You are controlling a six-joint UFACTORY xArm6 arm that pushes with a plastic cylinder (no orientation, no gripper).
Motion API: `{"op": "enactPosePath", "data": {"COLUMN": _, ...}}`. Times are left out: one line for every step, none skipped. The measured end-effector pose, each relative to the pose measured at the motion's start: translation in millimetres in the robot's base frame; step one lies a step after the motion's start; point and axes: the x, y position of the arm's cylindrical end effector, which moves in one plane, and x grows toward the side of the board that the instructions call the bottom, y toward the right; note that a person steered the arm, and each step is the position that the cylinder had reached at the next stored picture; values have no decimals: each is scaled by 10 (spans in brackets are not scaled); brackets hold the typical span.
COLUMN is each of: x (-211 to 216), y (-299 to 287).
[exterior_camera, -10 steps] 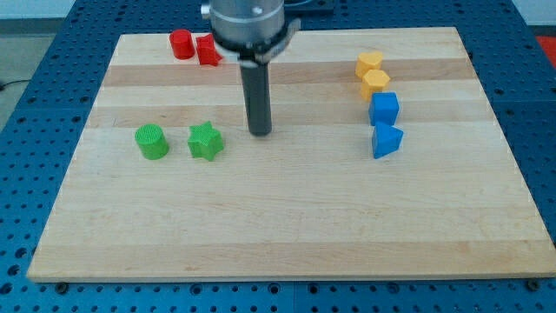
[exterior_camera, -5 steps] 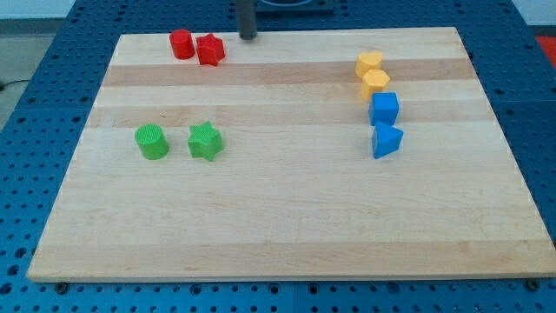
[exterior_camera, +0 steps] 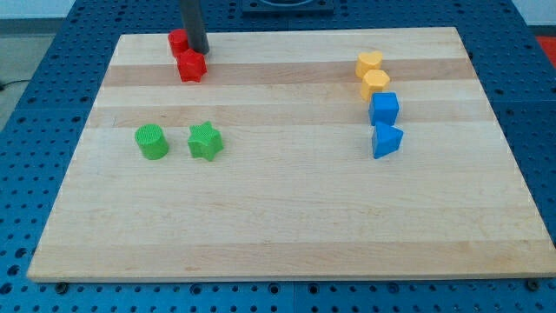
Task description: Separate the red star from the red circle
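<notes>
The red star [exterior_camera: 191,66] lies near the board's top left, just below and right of the red circle [exterior_camera: 177,41]. The two still look close, nearly touching. My tip [exterior_camera: 199,50] stands between them, right of the red circle and just above the red star, touching or almost touching both. The rod partly hides the circle's right side.
A green circle [exterior_camera: 152,142] and a green star [exterior_camera: 206,141] lie at the left middle. At the right, two yellow blocks [exterior_camera: 370,63] [exterior_camera: 375,83] sit above a blue cube [exterior_camera: 384,109] and a blue wedge-like block [exterior_camera: 387,140]. The wooden board [exterior_camera: 287,226] sits on a blue perforated table.
My tip moved from the board's middle to the top edge, then left to between the red blocks. The red star has shifted down and left from beside the circle.
</notes>
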Motion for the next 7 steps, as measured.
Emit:
{"op": "enactPosePath", "data": {"x": 1, "y": -106}}
{"op": "enactPosePath", "data": {"x": 174, "y": -51}}
{"op": "enactPosePath", "data": {"x": 391, "y": -25}}
{"op": "enactPosePath", "data": {"x": 597, "y": -24}}
{"op": "enactPosePath", "data": {"x": 792, "y": 156}}
{"op": "enactPosePath", "data": {"x": 967, "y": 440}}
{"op": "enactPosePath", "data": {"x": 1143, "y": 807}}
